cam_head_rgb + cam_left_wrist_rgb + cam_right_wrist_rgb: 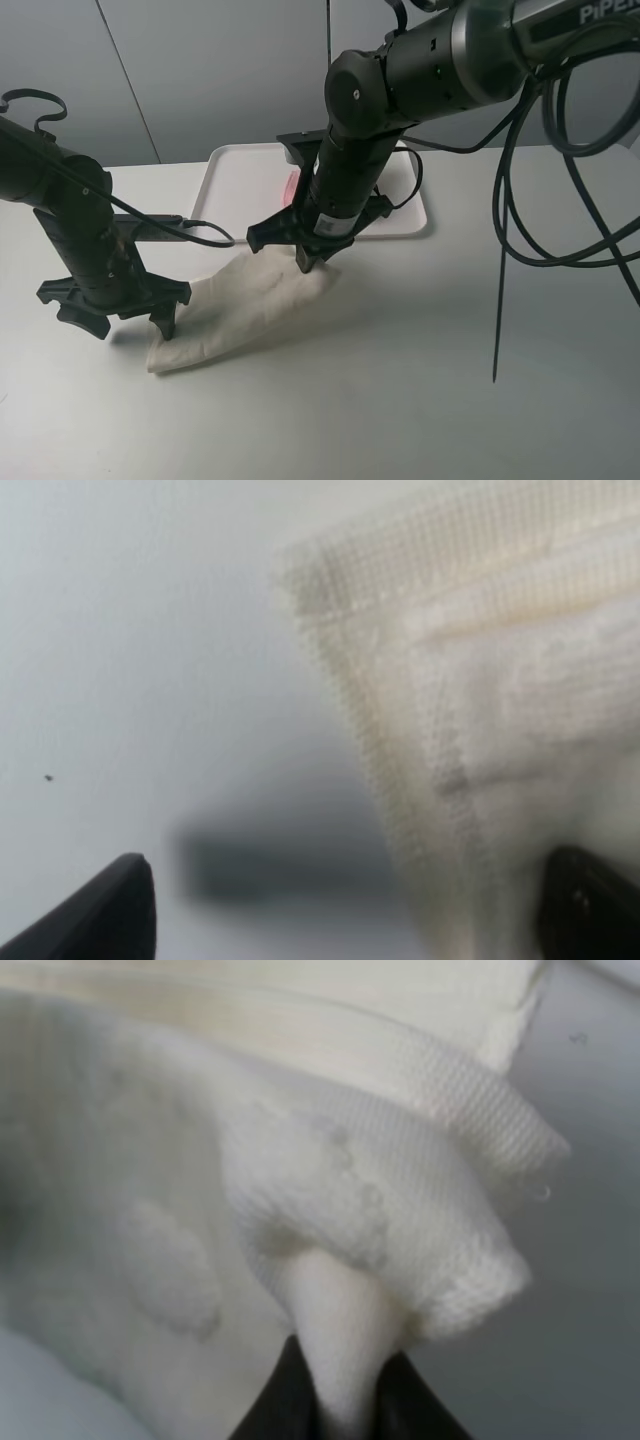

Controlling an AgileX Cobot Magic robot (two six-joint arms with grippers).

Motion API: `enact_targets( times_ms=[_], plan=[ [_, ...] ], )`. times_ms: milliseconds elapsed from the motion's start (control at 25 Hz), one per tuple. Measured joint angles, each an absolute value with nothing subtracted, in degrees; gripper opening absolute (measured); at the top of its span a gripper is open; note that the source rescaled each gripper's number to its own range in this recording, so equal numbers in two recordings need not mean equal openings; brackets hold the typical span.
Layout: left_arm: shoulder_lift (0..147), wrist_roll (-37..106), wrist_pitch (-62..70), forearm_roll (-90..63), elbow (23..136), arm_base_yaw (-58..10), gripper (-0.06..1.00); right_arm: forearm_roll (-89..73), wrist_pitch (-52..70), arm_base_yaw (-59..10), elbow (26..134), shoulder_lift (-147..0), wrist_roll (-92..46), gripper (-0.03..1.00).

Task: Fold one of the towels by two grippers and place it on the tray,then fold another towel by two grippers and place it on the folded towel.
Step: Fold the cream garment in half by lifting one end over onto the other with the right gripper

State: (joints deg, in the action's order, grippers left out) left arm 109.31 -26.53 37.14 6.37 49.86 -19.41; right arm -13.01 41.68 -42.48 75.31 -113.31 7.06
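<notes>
Right arm: the thick dark right arm (440, 60) is the nearest thing to the high camera; it enters from the upper right of the frame and bends down toward the middle.
Right gripper: the right gripper (304, 264) (340, 1410) points down at a slant at the centre of the frame. Its fingers are pressed together and pinch a small fold of the cream-white towel.
Cream-white towel: the cream-white towel (250, 305) (500, 680) (300, 1160) lies on the desk, from the centre toward the lower left of the frame. It is bunched in a long shape, and its upper right end rises to a peak in the right gripper. The wrist view shows several layers of cloth with a woven border above the pinched fold.
Left gripper: the left gripper (130, 325) (350, 910) is at the left of the frame, low over the desk, with its fingers spread wide. One finger is over the bare desk and the other is at the lower left end of the towel. I cannot tell if it touches the cloth.
Tray: the white tray (240, 190) lies flat on the desk at the upper centre, behind the right gripper.
Pink towel: only a small part of the pink towel (291, 185) is visible on the tray; the right arm hides the rest.
Desk: the desk (450, 380) is pale grey.
Cables: black cables (520, 200) hang in loops at the right of the frame.
</notes>
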Motion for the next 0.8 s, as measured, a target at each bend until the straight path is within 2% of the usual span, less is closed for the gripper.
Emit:
enact_targets(
  times_ms=[400, 800],
  plan=[
    [109.36, -26.25, 37.14, 6.47, 49.9, -19.41, 1.0, -21.33, 46.52, -42.28, 75.31, -111.78, 1.3, 0.06],
    [109.36, -24.83, 37.14, 6.58, 49.9, -19.41, 1.0, -18.48, 46.41, -42.28, 75.31, -111.78, 4.73, 0.06]
  ],
)
